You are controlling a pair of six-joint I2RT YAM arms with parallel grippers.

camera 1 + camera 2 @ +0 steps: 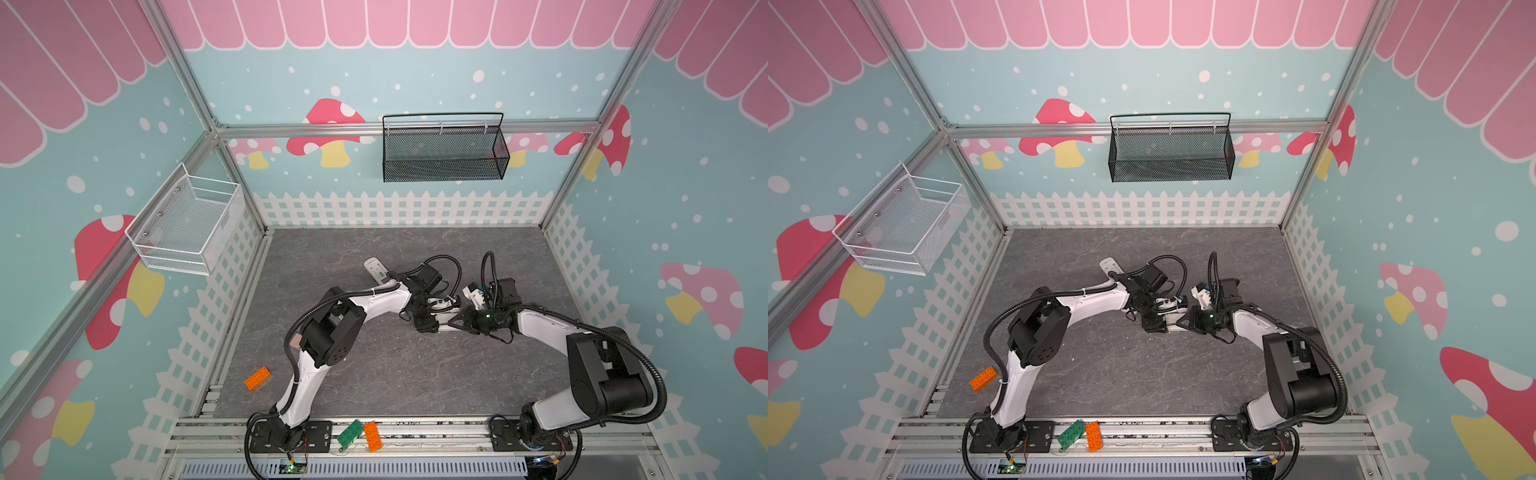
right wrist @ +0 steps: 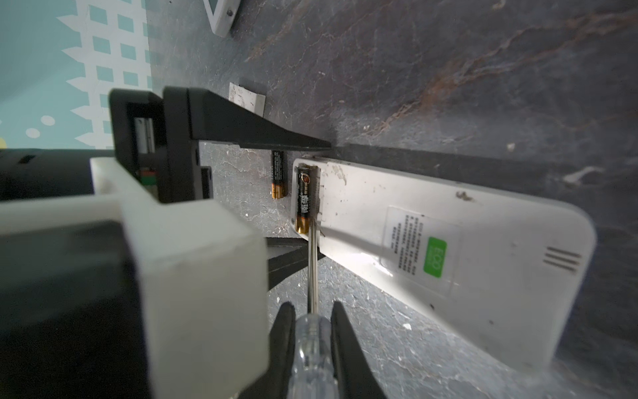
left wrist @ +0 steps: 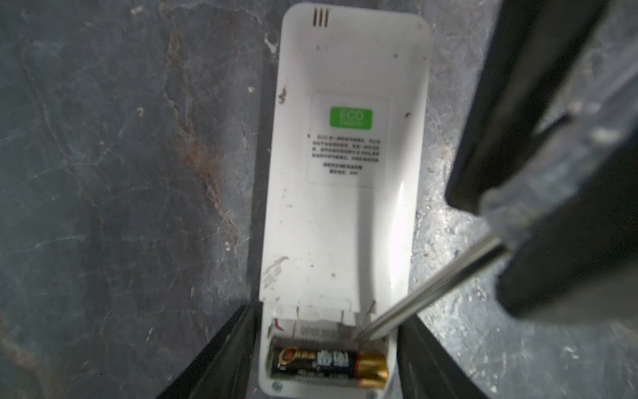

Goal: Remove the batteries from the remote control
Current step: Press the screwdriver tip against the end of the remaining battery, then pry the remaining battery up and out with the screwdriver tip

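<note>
Right gripper (image 2: 313, 307), jaws clenched on clear-handled screwdriver (image 2: 312, 340), tip beside black-gold battery (image 2: 303, 200) in white remote control (image 2: 362, 210); left gripper (image 3: 328, 311) jaws flank its edges, grip unclear.

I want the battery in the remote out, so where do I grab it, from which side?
Probably its gold end, from above: the battery lies recessed against the remote's end wall, only the empty slot beside it open, so lever it up first.

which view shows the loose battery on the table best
The right wrist view: the loose battery lies in plain sight on the table, beside the remote's open end. The left wrist view does not show it, and in both top views it cannot be made out.
</note>
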